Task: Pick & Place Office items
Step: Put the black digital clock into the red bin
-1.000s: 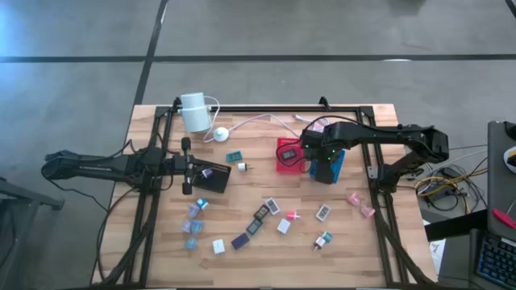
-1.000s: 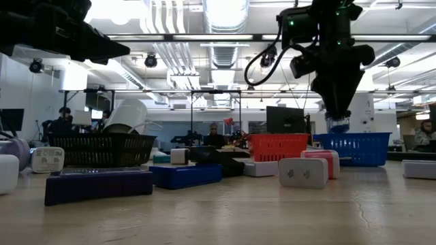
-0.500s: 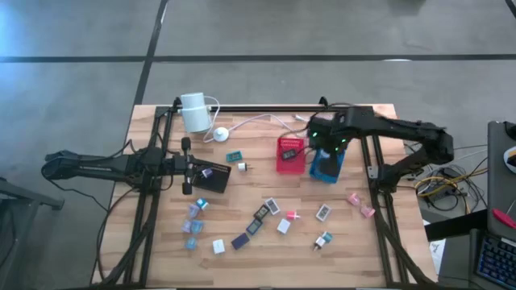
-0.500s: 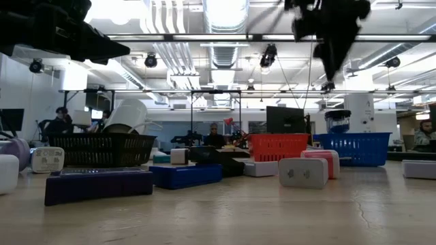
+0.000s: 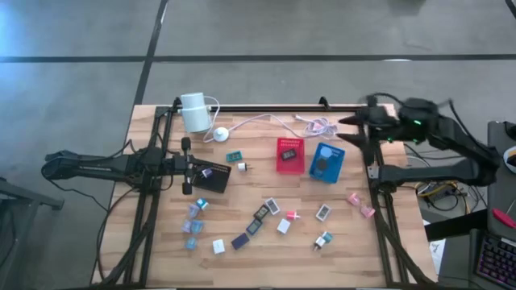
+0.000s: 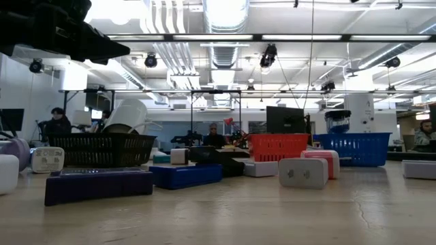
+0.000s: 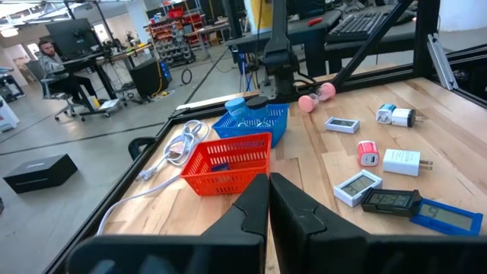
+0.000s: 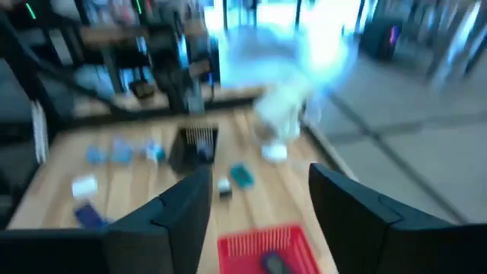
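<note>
A pale wooden table top [image 5: 266, 258] framed by black rails is seen from above, standing on a grey concrete floor [image 5: 322, 32] crossed by dark lines. The office items [image 5: 256, 219] are scattered mostly over the near half of the wood: teal, white, pink and dark pieces lying apart from one another, with two pink ones [image 5: 359, 205] near the right rail. A red tray [image 5: 289, 155] and a blue tray [image 5: 326, 162] sit just beside each other near the middle, each with a dark piece lying in it. A black tray [image 5: 211, 175] is placed at the left, with a small item inside. A white cylinder [image 5: 193, 111] lies at the far left corner, its white cable [image 5: 266, 121] running along the far edge.

The left gripper [image 7: 268, 199] is held over the black tray, its fingers pressed together with nothing between them. The right gripper [image 5: 352, 133] is held above the table's far right edge, clear of the trays; in the right wrist view its fingers [image 8: 358, 209] stand apart and nothing is gripped.

In the low view a large open workspace is seen beyond the table, with ceiling ducts [image 6: 225, 27], strip lights and desks. A seated person [image 7: 57, 65] at a monitor is shown in the left wrist view.
</note>
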